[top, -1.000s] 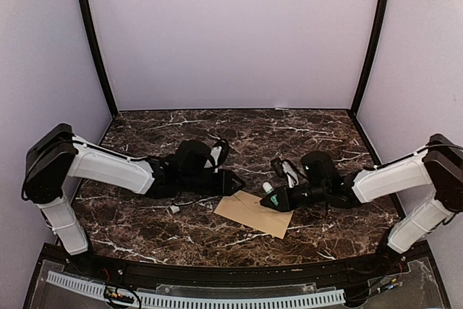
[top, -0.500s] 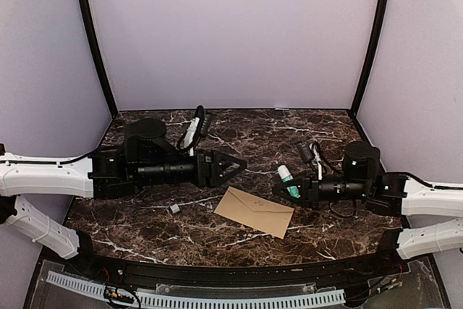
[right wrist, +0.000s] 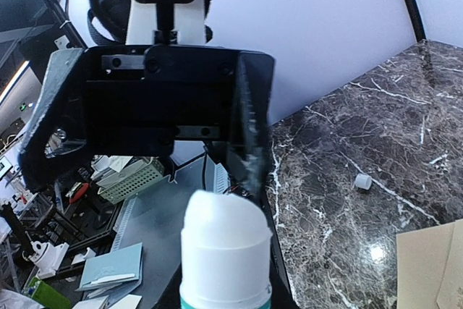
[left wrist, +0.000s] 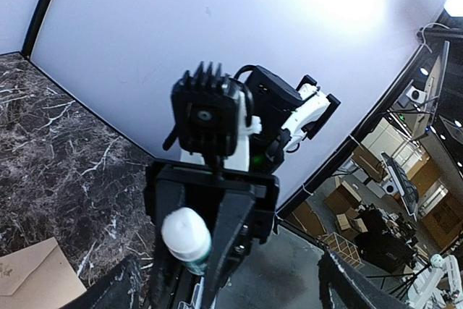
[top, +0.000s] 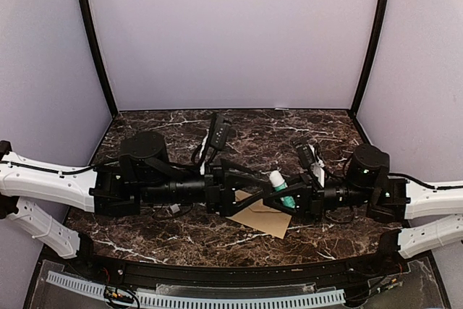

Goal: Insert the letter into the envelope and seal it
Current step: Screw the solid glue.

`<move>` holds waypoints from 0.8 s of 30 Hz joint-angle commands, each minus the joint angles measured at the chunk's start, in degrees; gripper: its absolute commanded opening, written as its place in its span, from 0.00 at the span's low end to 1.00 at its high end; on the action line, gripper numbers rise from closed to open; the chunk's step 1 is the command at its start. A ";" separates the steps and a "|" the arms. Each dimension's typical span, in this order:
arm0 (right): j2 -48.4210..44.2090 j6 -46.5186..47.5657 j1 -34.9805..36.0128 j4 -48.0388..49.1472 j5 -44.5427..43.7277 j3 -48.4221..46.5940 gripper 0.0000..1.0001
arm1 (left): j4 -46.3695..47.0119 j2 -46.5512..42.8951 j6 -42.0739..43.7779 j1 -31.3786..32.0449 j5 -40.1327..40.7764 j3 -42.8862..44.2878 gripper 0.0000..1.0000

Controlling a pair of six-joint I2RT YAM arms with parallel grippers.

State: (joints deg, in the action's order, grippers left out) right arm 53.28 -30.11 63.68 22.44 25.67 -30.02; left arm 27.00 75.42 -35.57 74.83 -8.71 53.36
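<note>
Top view: the left gripper point(top: 273, 185) had risen off the flat tan kraft-paper envelope point(top: 262, 220). It had spread its jaws wide just short of the white-capped, teal-banded glue stick point(top: 278, 181), which the right gripper point(top: 295, 197) clamped.

Left wrist view: the stick stood directly ahead, and the envelope lay below on the dark marble table point(left wrist: 58, 128).

Right wrist view: the open jaws faced the stick.

The white letter was unseen and judged enclosed, so sealing appeared to be starting.
</note>
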 commanded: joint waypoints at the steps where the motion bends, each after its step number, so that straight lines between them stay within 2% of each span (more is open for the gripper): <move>1: 1.60 0.16 2.38 6.42 -0.98 -2.53 0.00 | 0.90 0.44 -0.11 0.14 4.74 1.14 0.83; 12: 5.30 0.18 4.50 7.20 -1.45 -4.49 0.00 | 1.11 1.91 0.56 0.19 1.91 2.05 0.84; 14: 5.51 0.30 4.67 6.98 -1.64 -4.77 0.00 | 1.05 1.99 0.44 0.20 1.75 2.07 0.81; 24: 6.89 1.00 5.19 5.74 -2.42 -5.91 0.00 | 2.81 2.36 -0.66 0.23 0.38 1.43 0.48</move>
State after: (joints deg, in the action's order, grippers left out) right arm 59.59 -29.98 67.96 26.74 24.10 -33.89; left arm 27.24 77.82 -36.07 74.81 -7.05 53.54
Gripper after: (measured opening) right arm 0.210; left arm 0.517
